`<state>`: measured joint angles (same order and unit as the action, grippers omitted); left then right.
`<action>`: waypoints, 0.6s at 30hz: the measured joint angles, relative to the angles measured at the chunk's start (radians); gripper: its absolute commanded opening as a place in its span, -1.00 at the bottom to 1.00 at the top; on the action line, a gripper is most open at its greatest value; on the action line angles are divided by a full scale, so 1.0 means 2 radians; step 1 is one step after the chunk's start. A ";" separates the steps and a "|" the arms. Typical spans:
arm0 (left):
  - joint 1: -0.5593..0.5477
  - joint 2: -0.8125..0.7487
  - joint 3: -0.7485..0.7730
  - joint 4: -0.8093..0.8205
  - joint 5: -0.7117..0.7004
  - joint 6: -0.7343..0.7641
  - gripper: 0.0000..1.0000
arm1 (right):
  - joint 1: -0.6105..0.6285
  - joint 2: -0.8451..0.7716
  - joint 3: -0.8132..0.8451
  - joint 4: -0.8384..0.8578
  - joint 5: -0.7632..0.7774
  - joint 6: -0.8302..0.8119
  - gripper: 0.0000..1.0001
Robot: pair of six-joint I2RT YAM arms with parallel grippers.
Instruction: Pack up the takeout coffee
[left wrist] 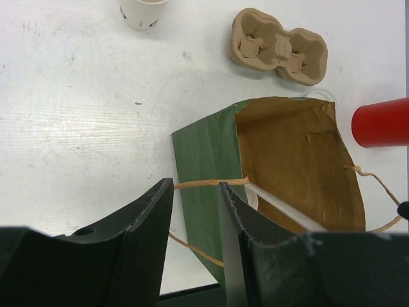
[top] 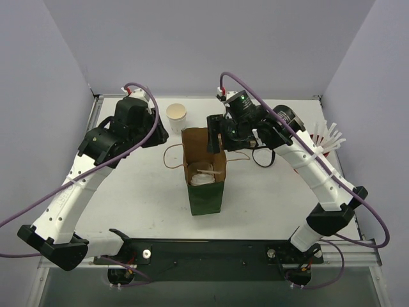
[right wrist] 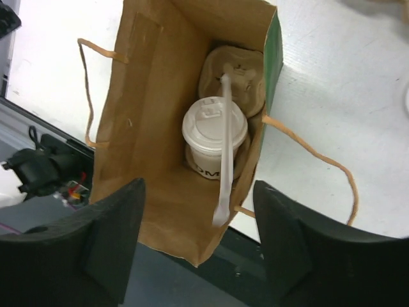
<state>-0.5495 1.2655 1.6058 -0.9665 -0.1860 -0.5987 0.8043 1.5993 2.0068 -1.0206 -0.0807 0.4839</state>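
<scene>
Right claw (right wrist: 198,192): I hang over the open mouth of the bag (right wrist: 153,96) with jaws apart and nothing held. The coffee (right wrist: 214,131) stands lidded on the bag floor beside a carrier (right wrist: 235,64), with a stirrer (right wrist: 225,153) lying across its lid. Brown walls close it in all round, leaving room only upward. Left claw (left wrist: 195,211): parted and empty, near the bag's green wall. Beyond, on the table (left wrist: 77,128), are a spare carrier (left wrist: 279,46), an open cup (left wrist: 142,11) and a red cup (left wrist: 381,123).
</scene>
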 measured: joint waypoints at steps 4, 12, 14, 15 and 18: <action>0.003 0.000 0.000 -0.008 -0.003 0.002 0.16 | -0.002 0.000 0.011 0.000 0.009 -0.007 0.57; 0.015 0.004 0.004 -0.027 -0.021 0.002 0.64 | -0.054 -0.043 0.028 0.010 0.028 0.015 0.76; 0.016 0.004 0.004 -0.030 -0.029 0.001 0.67 | -0.083 -0.067 0.007 0.018 0.034 0.026 0.80; 0.016 0.004 0.004 -0.032 -0.032 0.001 0.67 | -0.098 -0.081 -0.004 0.018 0.041 0.031 0.82; 0.016 0.004 0.003 -0.036 -0.039 0.000 0.67 | -0.125 -0.115 -0.039 0.020 0.055 0.041 0.84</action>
<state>-0.5171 1.2732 1.6123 -1.0378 -0.2630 -0.5980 0.5541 1.3689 1.9293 -0.9813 0.0299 0.5667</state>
